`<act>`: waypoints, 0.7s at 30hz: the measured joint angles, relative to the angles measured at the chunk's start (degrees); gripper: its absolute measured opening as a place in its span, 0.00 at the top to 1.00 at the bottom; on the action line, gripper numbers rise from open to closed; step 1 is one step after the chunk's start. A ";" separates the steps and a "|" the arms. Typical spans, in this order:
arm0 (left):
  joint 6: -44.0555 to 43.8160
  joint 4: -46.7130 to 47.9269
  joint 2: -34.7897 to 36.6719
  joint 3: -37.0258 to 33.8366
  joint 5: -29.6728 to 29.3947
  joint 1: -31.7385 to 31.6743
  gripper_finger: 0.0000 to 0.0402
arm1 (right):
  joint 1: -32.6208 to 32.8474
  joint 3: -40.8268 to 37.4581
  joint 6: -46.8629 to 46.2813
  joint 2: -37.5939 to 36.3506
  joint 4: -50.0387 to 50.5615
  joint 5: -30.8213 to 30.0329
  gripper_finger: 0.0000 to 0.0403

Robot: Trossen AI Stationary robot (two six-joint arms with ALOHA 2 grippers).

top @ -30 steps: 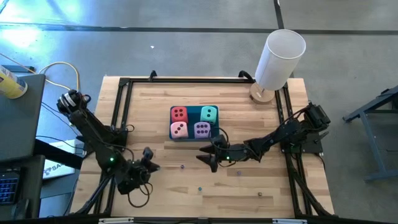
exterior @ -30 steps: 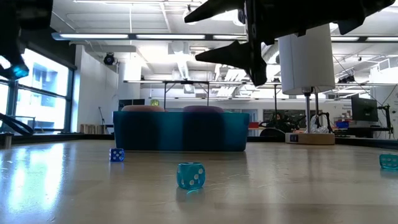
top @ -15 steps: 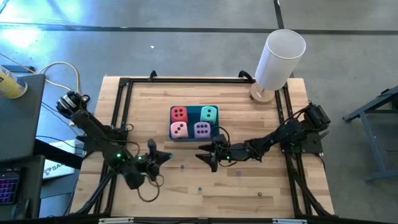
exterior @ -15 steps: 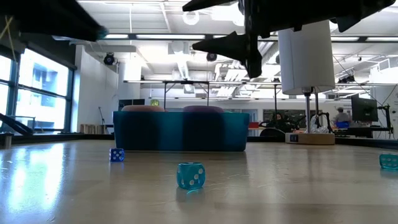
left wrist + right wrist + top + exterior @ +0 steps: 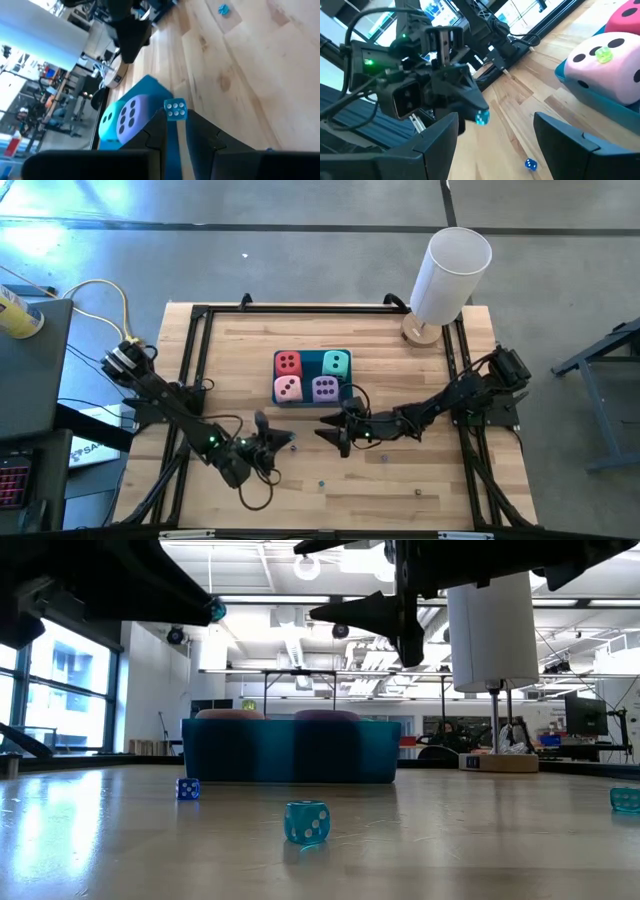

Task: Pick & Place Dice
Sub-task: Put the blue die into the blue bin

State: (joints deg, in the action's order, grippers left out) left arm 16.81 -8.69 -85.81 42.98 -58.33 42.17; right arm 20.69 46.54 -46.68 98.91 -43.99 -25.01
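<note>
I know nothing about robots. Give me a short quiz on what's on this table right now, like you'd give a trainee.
1. True or false: the red die lies outside the blue tray.
2. What does the left gripper pinch? A) the pink die B) a small blue die C) nothing
3. Fill in: the right gripper, fingers apart, hovers nearest the tray's ____ die.

Key: 1 false, it sits in the tray; 2 B; 3 purple die.
</note>
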 joint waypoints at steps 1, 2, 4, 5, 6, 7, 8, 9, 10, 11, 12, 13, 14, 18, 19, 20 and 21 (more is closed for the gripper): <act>0.79 -1.29 -0.64 0.00 0.01 0.00 0.89 | 0.01 0.00 0.00 0.00 0.00 0.35 0.38; 1.52 -2.28 -1.18 0.00 0.05 0.00 0.89 | 0.09 0.00 -0.02 0.00 0.01 1.03 0.38; 2.69 -3.07 -1.60 0.00 0.04 0.00 0.89 | 0.35 0.64 0.21 0.11 1.06 1.18 0.38; 2.87 -3.51 -1.75 0.00 0.04 -0.02 0.89 | 0.58 1.65 0.71 0.81 1.54 1.26 0.38; 2.87 -3.54 -1.80 0.00 0.04 -0.02 0.88 | 0.77 2.87 1.72 1.75 1.74 1.45 0.38; 2.85 -3.41 -1.80 0.00 0.04 -0.02 0.88 | 1.06 4.11 3.13 2.73 2.07 1.49 0.38; 2.87 -3.46 -1.80 0.00 0.04 -0.02 0.88 | 1.34 5.31 4.84 3.71 2.50 2.08 0.38; 2.84 -3.54 -1.80 0.00 0.00 0.00 0.88 | 1.46 7.00 6.52 5.15 2.55 3.09 0.38; 2.84 -3.58 -1.80 0.00 -0.17 0.00 0.88 | 1.36 8.82 7.97 6.40 2.54 3.92 0.38; 2.85 -3.56 -1.80 0.00 -0.46 0.03 0.88 | 1.33 10.21 9.19 7.32 3.12 3.93 0.38; 2.83 -3.60 -1.80 0.00 -0.55 0.17 0.88 | 1.24 11.32 9.95 7.96 3.89 3.53 0.38; 2.81 -3.65 -1.80 0.02 -0.62 0.33 0.88 | 1.08 12.40 10.28 8.53 4.42 3.01 0.38; 2.82 -3.61 -1.80 0.02 -0.80 0.57 0.88 | 0.89 13.17 10.32 8.75 4.97 2.75 0.38; 2.86 -3.36 -1.80 0.02 -2.66 1.66 0.88 | 0.44 14.31 7.07 8.76 10.00 2.68 0.38; 2.87 -3.35 -1.80 0.02 -3.33 1.92 0.88 | 0.46 14.25 5.96 8.79 11.45 2.91 0.38; 2.87 -3.36 -1.80 0.02 -3.74 2.11 0.88 | 0.50 14.25 5.30 8.87 12.42 3.01 0.38; 2.85 -3.36 -1.80 0.02 -3.78 2.23 0.88 | 0.38 14.25 4.86 8.87 13.10 3.21 0.38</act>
State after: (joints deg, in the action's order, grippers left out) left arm 19.66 -12.05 -87.61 43.00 -62.11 44.40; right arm 21.07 60.80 -41.81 107.79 -30.88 -21.80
